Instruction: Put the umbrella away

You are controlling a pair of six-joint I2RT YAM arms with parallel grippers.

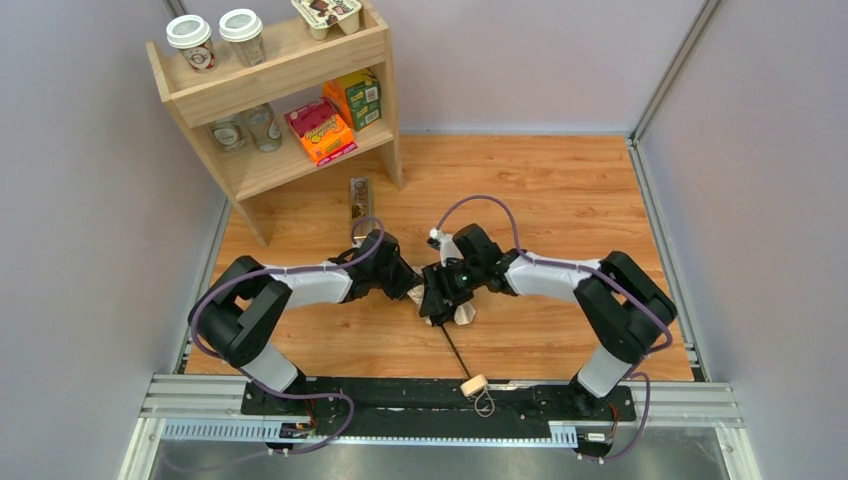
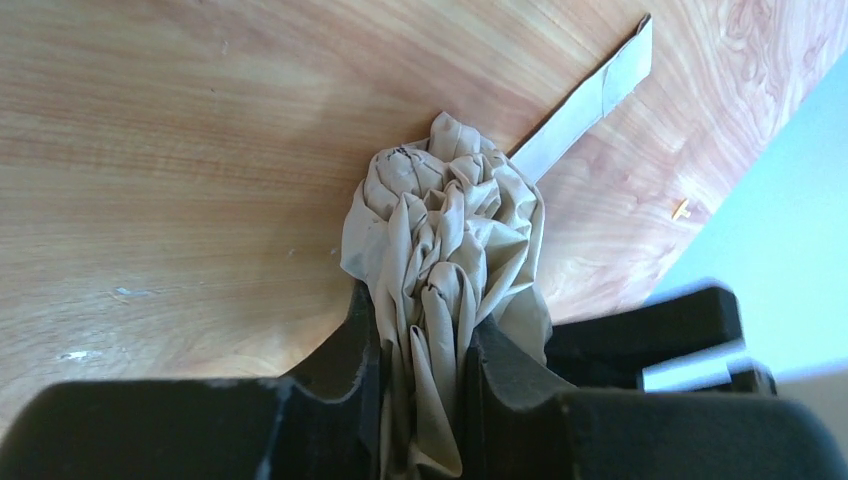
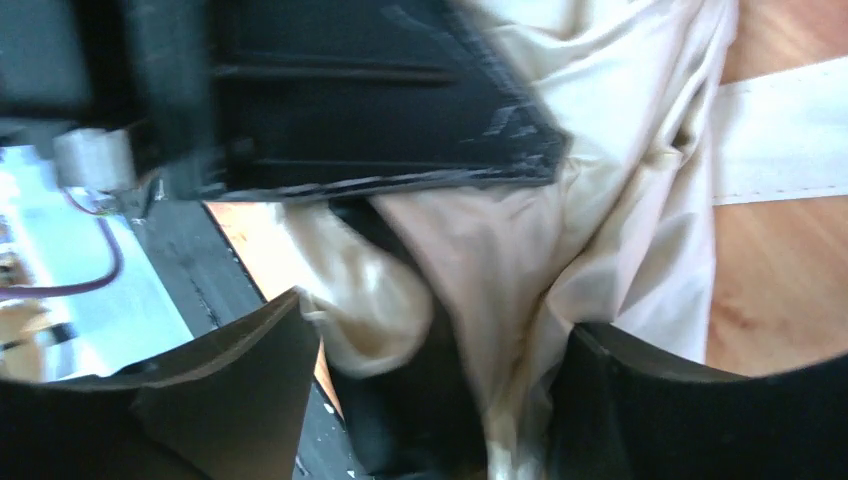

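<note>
The umbrella lies mid-table with its beige canopy [image 1: 462,315] bunched between both grippers. Its thin black shaft [image 1: 455,352] runs toward the near edge and ends in the wooden knob handle [image 1: 473,384] with a loop strap [image 1: 486,405]. My left gripper [image 1: 412,287] is shut on the crumpled canopy [image 2: 450,210], which bulges out past the fingertips [image 2: 365,315]. A pale closure strap [image 2: 590,100] lies flat on the wood behind it. My right gripper [image 1: 437,303] stands with jaws wide apart around loose canopy fabric [image 3: 600,230]. The view is blurred and the left gripper's black body fills its top.
A wooden shelf [image 1: 270,165] stands at the back left with lidded cups [image 1: 192,42] on top and boxes [image 1: 322,130] and jars [image 1: 247,130] below. A small dark flat packet [image 1: 358,197] lies on the table in front of it. Grey walls close in on both sides.
</note>
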